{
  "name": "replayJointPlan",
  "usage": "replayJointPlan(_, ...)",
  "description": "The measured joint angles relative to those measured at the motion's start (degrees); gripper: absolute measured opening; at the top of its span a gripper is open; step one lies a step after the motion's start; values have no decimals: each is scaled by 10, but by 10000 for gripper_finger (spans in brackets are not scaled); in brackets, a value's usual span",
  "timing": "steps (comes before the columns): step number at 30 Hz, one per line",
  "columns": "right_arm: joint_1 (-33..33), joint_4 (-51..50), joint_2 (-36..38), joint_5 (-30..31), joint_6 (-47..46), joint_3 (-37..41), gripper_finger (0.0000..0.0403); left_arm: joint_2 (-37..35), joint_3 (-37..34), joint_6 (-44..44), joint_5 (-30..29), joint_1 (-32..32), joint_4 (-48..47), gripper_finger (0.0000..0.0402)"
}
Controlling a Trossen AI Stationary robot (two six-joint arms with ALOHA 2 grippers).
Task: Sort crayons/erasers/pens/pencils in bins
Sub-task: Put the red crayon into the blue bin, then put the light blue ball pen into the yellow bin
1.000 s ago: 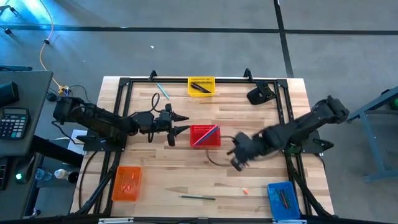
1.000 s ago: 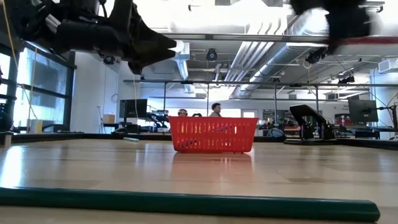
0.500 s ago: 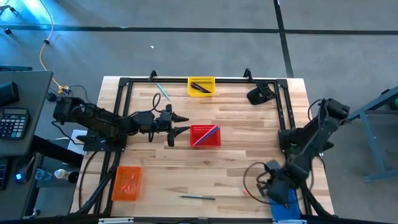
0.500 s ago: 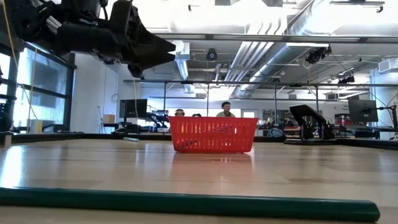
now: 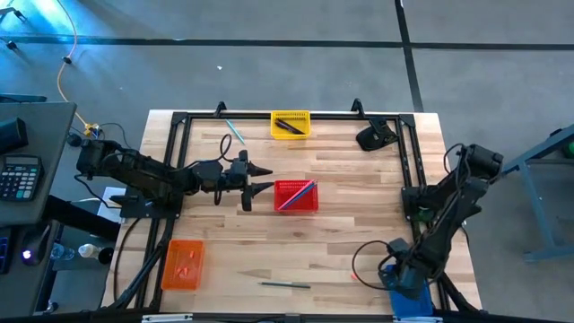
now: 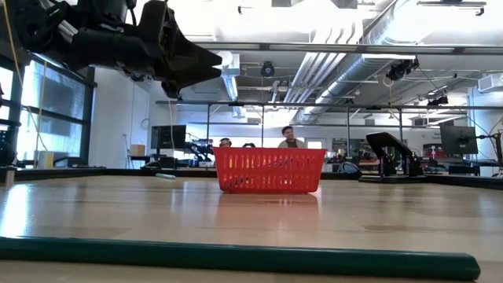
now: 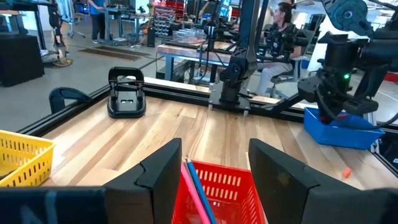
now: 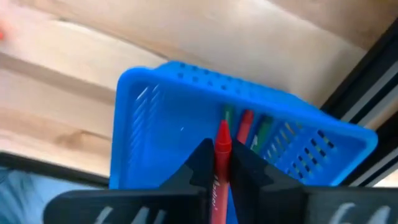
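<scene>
Blue bin (image 8: 161, 124) with crayons (image 8: 245, 124)

Red bin (image 6: 269, 170) stood mid-table (image 6: 157, 212). Green pencil (image 6: 236, 258) lay crosswise in foreground, well nearer camera than bin. Left gripper (image 6: 206, 63) hung above and left of bin, fingers apart. People showed behind bin.

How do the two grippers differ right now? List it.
The left gripper stands open and empty; the right gripper is shut on a red crayon. The left one hangs beside the red bin at mid-table; the right one is over the blue bin at the table's near right corner. Both are dark and two-fingered.
</scene>
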State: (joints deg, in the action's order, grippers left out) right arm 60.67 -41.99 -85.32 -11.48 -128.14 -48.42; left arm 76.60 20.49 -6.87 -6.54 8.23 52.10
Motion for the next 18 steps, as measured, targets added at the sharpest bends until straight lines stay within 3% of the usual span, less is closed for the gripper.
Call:
replayJointPlan(12,-5,7,8,-31,37,1,108,0,0,19,-1,0,0,174)
replayJointPlan(18,-31,4,51,-54,130,-10,98,0,0,20,-2,0,0,165)
